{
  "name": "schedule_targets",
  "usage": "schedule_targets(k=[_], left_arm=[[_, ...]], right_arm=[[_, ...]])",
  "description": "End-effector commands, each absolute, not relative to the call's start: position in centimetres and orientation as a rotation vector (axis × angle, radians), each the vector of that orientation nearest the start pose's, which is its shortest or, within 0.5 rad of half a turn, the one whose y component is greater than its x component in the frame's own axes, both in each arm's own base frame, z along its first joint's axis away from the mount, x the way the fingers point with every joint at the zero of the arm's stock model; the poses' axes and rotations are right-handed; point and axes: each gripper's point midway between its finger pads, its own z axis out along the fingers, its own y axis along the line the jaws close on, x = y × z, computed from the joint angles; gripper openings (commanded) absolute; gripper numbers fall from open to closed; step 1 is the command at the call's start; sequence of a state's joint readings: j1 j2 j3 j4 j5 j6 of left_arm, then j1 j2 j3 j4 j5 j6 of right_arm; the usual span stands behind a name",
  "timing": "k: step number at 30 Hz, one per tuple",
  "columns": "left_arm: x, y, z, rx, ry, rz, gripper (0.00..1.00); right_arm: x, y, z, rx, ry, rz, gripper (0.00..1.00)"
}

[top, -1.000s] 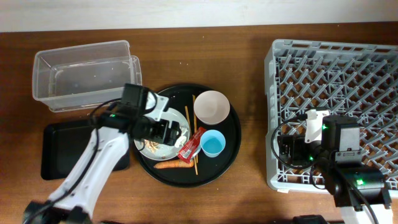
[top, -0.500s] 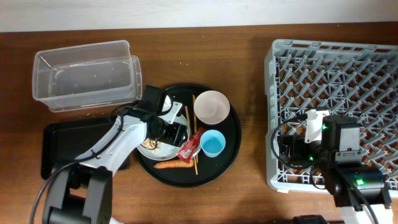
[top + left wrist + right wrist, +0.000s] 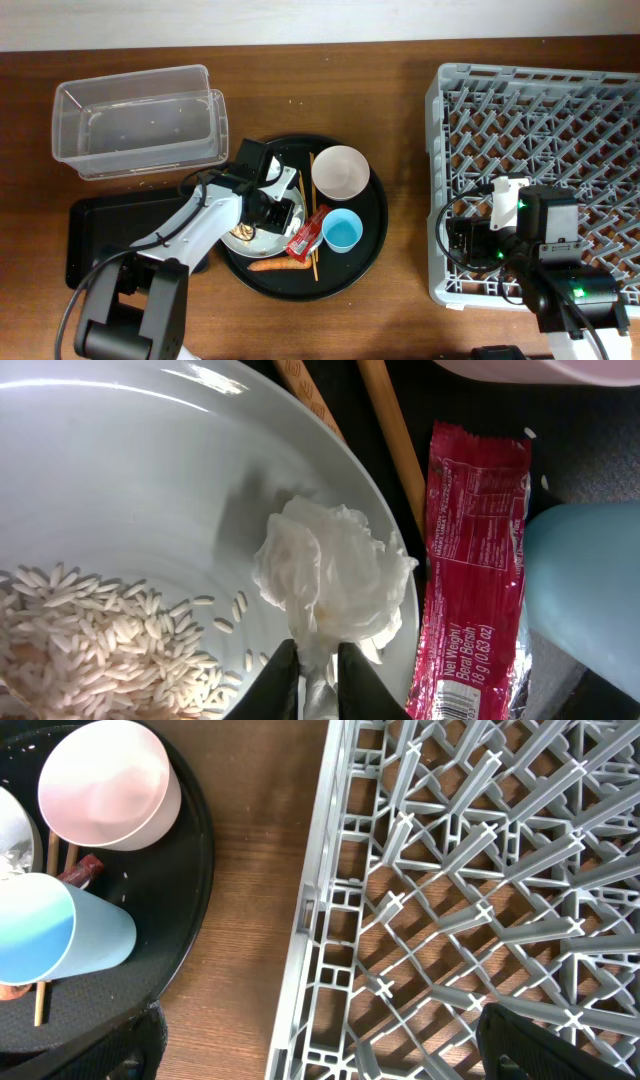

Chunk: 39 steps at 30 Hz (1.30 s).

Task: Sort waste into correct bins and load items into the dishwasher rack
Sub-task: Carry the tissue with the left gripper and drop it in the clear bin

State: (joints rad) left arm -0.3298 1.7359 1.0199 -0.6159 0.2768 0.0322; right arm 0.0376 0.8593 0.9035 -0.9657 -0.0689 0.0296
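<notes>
Left tool [image 3: 311, 678] has shifted right across the plate [image 3: 150, 470] and now pinches the tissue [image 3: 335, 575], which sits at the plate rim beside the rice [image 3: 90, 650]. Beyond lie the wrapper [image 3: 472, 570] and cup [image 3: 590, 590]. Right tool [image 3: 320, 1040], unmoved, hangs spread wide over the rack [image 3: 480, 870] edge.

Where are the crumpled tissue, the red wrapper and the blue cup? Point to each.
crumpled tissue [image 3: 335, 575], left wrist view, middle of the wad.
red wrapper [image 3: 470, 570], left wrist view, printed face.
blue cup [image 3: 342, 231], overhead view, its open mouth.
</notes>
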Motion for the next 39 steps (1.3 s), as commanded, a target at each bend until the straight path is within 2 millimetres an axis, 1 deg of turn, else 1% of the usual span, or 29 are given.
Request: schedule_targets(k=[1,2,4,6,8,9,10,12,13,14,16,17,18,19,20,21,22,23,24,26,29,30,31,33,34,35,37,38,39], left_arm=[[32.7,-15.9,3.9,0.577,2.81,-0.437,0.01],[33.6,-15.9,5.2,0.567,2.775,-0.437,0.01],[35.3,-15.1,7.6,0.529,2.716,-0.394,0.0],[37.5,-13.1,10.8,0.458,2.642,-0.287,0.0],[39.7,-10.3,14.6,0.364,2.551,-0.171,0.0],[40.5,-9.2,15.9,0.325,2.518,-0.126,0.0],[41.6,-7.3,17.6,0.262,2.468,-0.058,0.0],[43.4,-4.0,19.9,0.155,2.377,0.04,0.0],[44.2,-2.7,20.4,0.115,2.346,0.069,0.0],[44.7,-1.9,20.6,0.09,2.327,0.081,0.01],[46.2,0.3,20.6,0.027,2.288,0.107,0.01],[46.7,1.0,20.3,0.01,2.282,0.114,0.02],[47.3,1.7,19.7,-0.008,2.281,0.122,0.06],[48.1,2.4,18.7,-0.024,2.284,0.129,0.09],[48.5,2.8,17.8,-0.033,2.292,0.134,0.17],[48.9,3.1,17.0,-0.04,2.3,0.137,0.34],[49.2,3.4,16.5,-0.046,2.304,0.14,0.47],[49.3,3.6,16.4,-0.051,2.299,0.142,0.59],[49.5,4.0,17.0,-0.059,2.28,0.146,0.71],[49.7,4.0,18.6,-0.061,2.246,0.146,0.72],[49.1,3.5,20.8,-0.049,2.211,0.133,0.72],[48.1,2.4,21.2,-0.02,2.233,0.086,0.72],[47.2,1.0,21.0,0.022,2.266,0.012,0.72],[44.7,-3.1,19.8,0.131,2.362,-0.201,0.72],[43.4,-4.8,19.2,0.172,2.409,-0.29,0.72],[41.3,-6.9,18.1,0.221,2.487,-0.4,0.72],[37.1,-9.6,15.8,0.295,2.658,-0.479,0.72],[35.3,-10.7,14.9,0.362,2.719,-0.491,0.72],[34.0,-11.6,14.3,0.41,2.761,-0.501,0.72]], right_arm=[[24.0,2.3,19.7,-0.04,2.474,0.127,0.98],[24.0,2.3,19.7,-0.04,2.473,0.127,0.98],[24.0,2.3,19.6,-0.038,2.474,0.121,0.98],[24.0,2.3,19.6,-0.037,2.474,0.121,0.98],[24.0,2.3,19.7,-0.038,2.473,0.121,0.98],[24.0,2.3,19.7,-0.037,2.473,0.121,0.98],[24.0,2.3,19.6,-0.038,2.474,0.122,0.98],[24.0,2.3,19.7,-0.038,2.473,0.121,0.98],[24.0,2.3,19.7,-0.037,2.473,0.121,0.98],[24.0,2.3,19.7,-0.038,2.473,0.121,0.98],[24.0,2.3,19.7,-0.038,2.473,0.122,0.98],[24.0,2.3,19.7,-0.038,2.473,0.122,0.98],[24.0,2.3,19.7,-0.038,2.473,0.122,0.98],[24.0,2.3,19.7,-0.038,2.473,0.122,0.98],[24.0,2.3,19.7,-0.038,2.473,0.122,0.98],[24.0,2.3,19.7,-0.038,2.473,0.122,0.98],[24.0,2.3,19.7,-0.038,2.473,0.122,0.98],[24.0,2.3,19.7,-0.038,2.473,0.122,0.98],[24.0,2.3,19.6,-0.038,2.474,0.122,0.98],[24.0,2.3,19.6,-0.038,2.474,0.122,0.98],[24.0,2.3,19.6,-0.038,2.474,0.122,0.98],[24.0,2.3,19.7,-0.038,2.473,0.122,0.98],[24.0,2.3,19.7,-0.038,2.473,0.122,0.98],[24.0,2.3,19.7,-0.038,2.473,0.122,0.98],[24.0,2.3,19.7,-0.038,2.473,0.122,0.98],[24.0,2.3,19.7,-0.038,2.473,0.122,0.98],[24.0,2.3,19.7,-0.038,2.473,0.122,0.98],[24.0,2.3,19.6,-0.038,2.474,0.122,0.98],[24.0,2.3,19.6,-0.038,2.474,0.122,0.98]])
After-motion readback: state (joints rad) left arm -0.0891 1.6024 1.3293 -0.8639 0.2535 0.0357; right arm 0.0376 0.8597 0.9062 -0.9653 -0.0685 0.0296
